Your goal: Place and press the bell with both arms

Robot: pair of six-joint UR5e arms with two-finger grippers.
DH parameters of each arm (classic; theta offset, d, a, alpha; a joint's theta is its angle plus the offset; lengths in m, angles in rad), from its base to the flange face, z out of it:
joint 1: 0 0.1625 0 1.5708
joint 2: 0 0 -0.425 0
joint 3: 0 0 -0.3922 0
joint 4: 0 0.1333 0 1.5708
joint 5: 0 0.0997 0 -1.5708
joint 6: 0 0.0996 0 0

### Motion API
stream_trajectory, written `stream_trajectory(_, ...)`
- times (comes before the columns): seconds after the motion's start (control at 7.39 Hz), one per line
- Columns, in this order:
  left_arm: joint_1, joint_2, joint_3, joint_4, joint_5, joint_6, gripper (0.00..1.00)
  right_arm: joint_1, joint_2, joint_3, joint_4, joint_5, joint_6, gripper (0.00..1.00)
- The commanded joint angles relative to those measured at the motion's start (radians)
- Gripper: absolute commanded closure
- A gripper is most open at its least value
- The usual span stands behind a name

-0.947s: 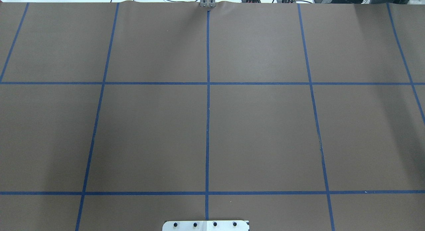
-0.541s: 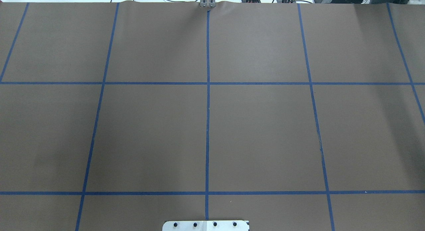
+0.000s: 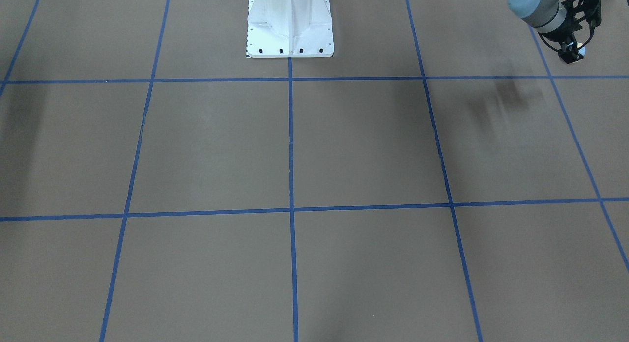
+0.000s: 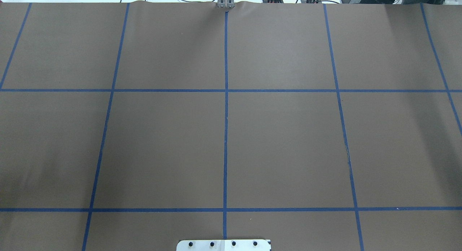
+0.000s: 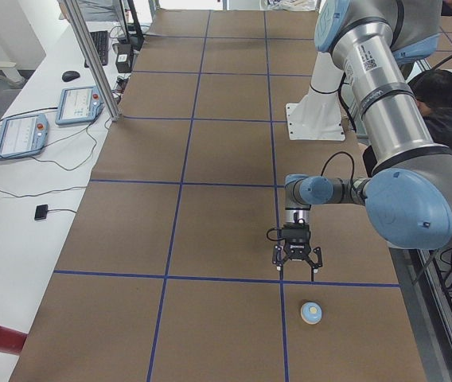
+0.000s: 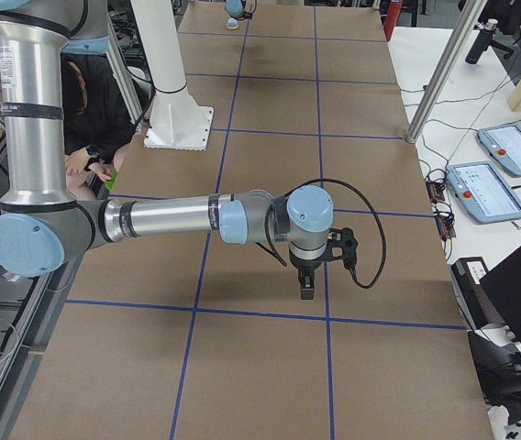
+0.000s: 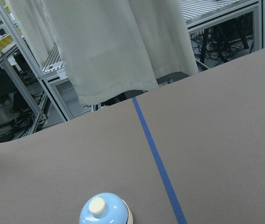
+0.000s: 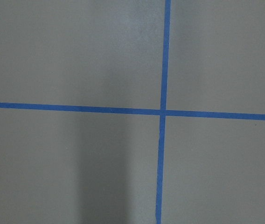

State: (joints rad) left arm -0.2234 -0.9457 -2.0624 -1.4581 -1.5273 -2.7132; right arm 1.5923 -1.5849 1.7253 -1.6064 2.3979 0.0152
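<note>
Bell (image 5: 311, 312) first: we find it upright on the counter (image 5: 210, 207) close to the left end, nearer the robot's edge than the operators' edge. The left wrist camera cuts off its base, so there we see only the blue dome and cream button (image 7: 96, 205). Just beside the bell, toward the counter's middle and not touching it, the left pincer (image 5: 296, 269) hangs from the left arm (image 5: 385, 119). It points more sideways than down, its fingers (image 5: 278, 259) spread with nothing between them. In the front view that pincer is squeezed into the top corner and the bell is hard to make out. At the middle of the robot's edge stands the white pedestal (image 3: 290, 22). Toward the right end the right arm (image 6: 160, 218) reaches out low, its right pincer (image 6: 306, 293) pointing down by a blue tape line (image 6: 270, 313). We see it only from the side, small and dark, and cannot tell whether it is spread or pressed together.
</note>
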Motion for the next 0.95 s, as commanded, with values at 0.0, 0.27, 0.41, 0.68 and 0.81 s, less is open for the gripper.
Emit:
stream_trajectory(0.0, 0.038, 0.015, 0.035, -0.021, -0.01, -0.19, 0.0, 0.0, 0.0, 0.014, 0.0, 0.0, -0.001, 0.01)
stream_trajectory(0.27, 0.088, -0.002, 0.042, -0.019, -0.014, -0.273, 0.0, 0.0, 0.0, 0.023, 0.0, 0.001, 0.0, 0.01)
stream_trajectory(0.41, 0.095, -0.046, 0.111, -0.019, -0.017, -0.295, 0.0, 0.0, 0.0, 0.023, 0.0, 0.0, -0.001, 0.01)
stream_trajectory(0.68, 0.119, -0.067, 0.154, -0.022, -0.019, -0.3, 0.0, 0.0, 0.0, 0.023, 0.0, 0.0, -0.001, 0.01)
stream_trajectory(0.81, 0.127, -0.067, 0.156, -0.022, -0.026, -0.3, 0.0, 0.0, 0.0, 0.023, 0.0, 0.0, -0.001, 0.01)
